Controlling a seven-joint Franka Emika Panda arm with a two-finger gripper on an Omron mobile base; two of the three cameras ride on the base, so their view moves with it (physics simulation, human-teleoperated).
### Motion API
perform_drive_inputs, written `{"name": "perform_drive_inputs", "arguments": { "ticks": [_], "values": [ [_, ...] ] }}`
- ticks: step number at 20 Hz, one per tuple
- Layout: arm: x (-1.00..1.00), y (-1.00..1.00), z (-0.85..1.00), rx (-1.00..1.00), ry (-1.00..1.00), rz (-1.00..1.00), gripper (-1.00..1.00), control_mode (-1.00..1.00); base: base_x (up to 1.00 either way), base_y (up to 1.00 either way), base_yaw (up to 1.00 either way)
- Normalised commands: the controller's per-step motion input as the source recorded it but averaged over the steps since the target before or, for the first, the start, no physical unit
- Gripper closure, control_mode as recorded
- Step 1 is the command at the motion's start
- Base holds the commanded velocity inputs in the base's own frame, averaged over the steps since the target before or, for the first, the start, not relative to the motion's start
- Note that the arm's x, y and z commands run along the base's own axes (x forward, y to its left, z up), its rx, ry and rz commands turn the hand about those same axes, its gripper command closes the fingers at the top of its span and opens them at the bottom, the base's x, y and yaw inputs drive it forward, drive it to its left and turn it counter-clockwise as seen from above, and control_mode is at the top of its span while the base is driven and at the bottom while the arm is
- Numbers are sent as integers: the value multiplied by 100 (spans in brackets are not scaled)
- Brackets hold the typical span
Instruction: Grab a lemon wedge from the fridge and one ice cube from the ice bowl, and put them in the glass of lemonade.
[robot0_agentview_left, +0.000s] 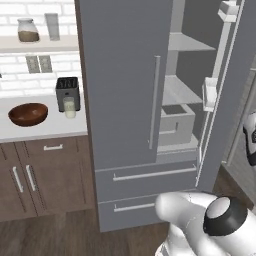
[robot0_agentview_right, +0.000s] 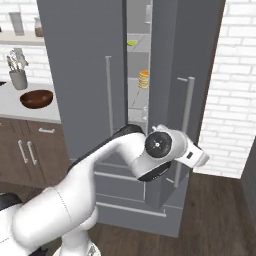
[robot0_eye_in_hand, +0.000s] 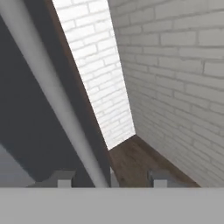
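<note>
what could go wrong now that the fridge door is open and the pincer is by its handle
The pincer sits astride the door handle with its jaws apart; pulling away at an angle could snag the bar and swing the door. The arm's elbow hangs in front of the opening, so reaching for the shelves may bump the door edge.

- Your fridge is matte grey, its handle silver.
- The bowl is glossy reddish-brown (wood-toned).
- You'll see a black toaster and a pale yellowish glass.
- The wall is white brick; the cabinets are dark brown.
</note>
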Motion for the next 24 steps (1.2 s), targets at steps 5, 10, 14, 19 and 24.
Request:
{"name": "perform_drive_inputs", "arguments": {
  "ticks": [5, 10, 14, 19, 24],
  "values": [
    [-76, 43, 99, -9, -4, 0, -100, -100, 0, 0, 0],
    [-26, 96, 86, -28, 9, 0, -100, -100, 0, 0, 0],
    [0, 100, 25, -37, 19, -4, -100, -100, 0, 0, 0],
    [20, 100, 16, -44, 32, -7, -100, -100, 0, 0, 0],
    [58, 98, 35, -35, 48, -1, -100, -100, 0, 0, 0]
  ]
}}
